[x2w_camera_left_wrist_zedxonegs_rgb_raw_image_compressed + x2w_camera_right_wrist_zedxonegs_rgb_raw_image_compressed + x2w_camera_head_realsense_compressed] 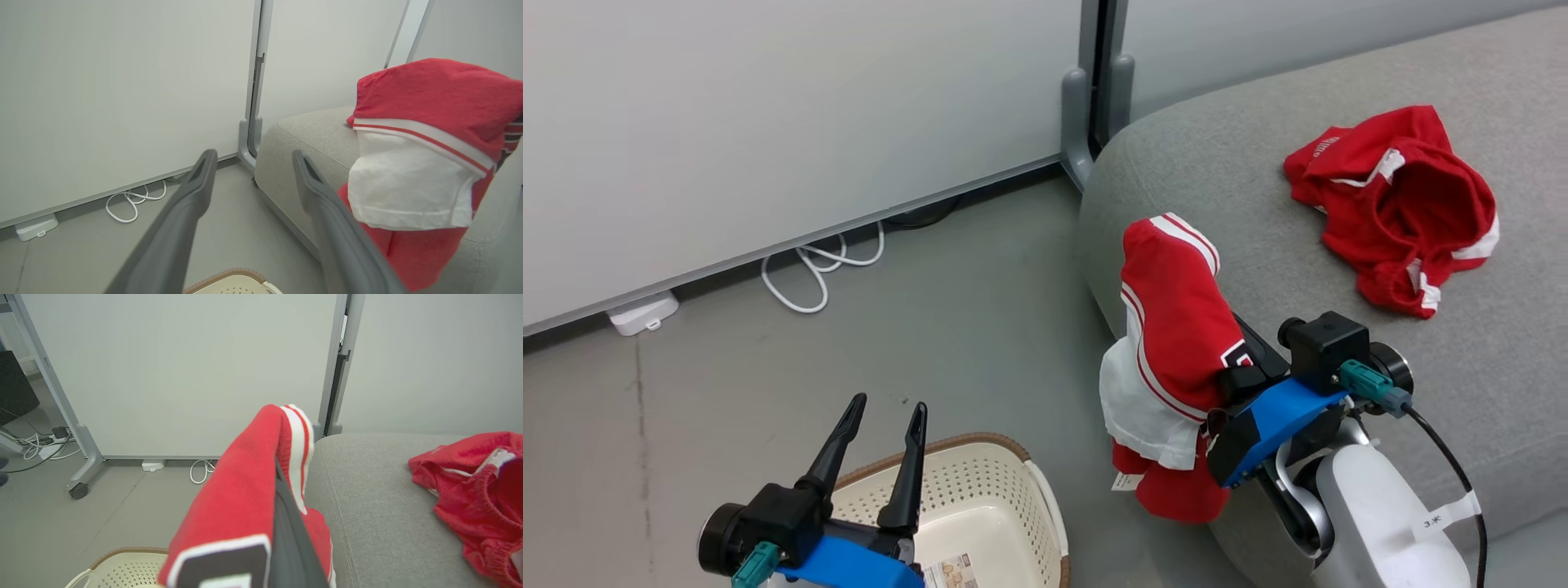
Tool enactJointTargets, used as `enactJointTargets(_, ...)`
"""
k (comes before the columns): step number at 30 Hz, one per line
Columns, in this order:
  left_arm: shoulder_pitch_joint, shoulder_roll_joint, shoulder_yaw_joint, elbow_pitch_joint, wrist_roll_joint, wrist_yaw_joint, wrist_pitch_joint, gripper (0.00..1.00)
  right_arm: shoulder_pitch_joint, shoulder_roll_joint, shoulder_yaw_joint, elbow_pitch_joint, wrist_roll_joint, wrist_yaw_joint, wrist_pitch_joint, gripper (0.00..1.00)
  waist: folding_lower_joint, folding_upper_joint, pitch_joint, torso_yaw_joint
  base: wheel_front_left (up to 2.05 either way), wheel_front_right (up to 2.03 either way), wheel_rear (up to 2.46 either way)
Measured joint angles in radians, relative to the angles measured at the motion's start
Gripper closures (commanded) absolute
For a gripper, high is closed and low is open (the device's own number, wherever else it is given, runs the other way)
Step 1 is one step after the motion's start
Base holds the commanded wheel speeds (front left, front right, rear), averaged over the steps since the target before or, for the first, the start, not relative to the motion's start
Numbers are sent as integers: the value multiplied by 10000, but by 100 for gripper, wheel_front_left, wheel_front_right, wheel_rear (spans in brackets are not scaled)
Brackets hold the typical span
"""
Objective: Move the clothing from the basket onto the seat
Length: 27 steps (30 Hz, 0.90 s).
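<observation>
Grey floor (931,327) runs up to pale partition panels (768,122), with the seat (1258,180) filling the right side of the head view. One red garment (1396,204) lies crumpled on the cushion, well in from the edge.

The right tool (284,498) is clenched on the jersey (1168,327). The cloth drapes over its dark fingers, with red body and white panel hanging down beside the seat's rounded edge, above the floor rather than over the cushion. I'd say this piece is lifted out but not yet delivered.

The left tool (889,404) hovers above the basket (980,490), jaws spread wide and holding nothing. The part of the basket's inside that I can see holds no cloth, though its near half is cut off.

I judge the jersey to be light, limp and a bit slippery. It will fold wherever it is unsupported, and its hanging tail could catch the seat's edge. A pinch through a bunched fold near the thicker striped trim should hold better than a single thin layer. Carrying it well over the cushion before releasing would keep the tail from dragging it off.
</observation>
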Motion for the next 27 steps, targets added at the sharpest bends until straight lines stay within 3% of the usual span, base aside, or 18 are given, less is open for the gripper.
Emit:
enactJointTargets(13,-228,134,63,-94,61,-35,0,0,163,42,38,-192,40,0,-35,100,0,0,428,-1138,0,0,0)
enactJointTargets(27,-367,286,-31,-173,73,-36,0,0,-401,58,-314,-263,-63,0,-38,100,0,0,731,-1113,0,0,0)
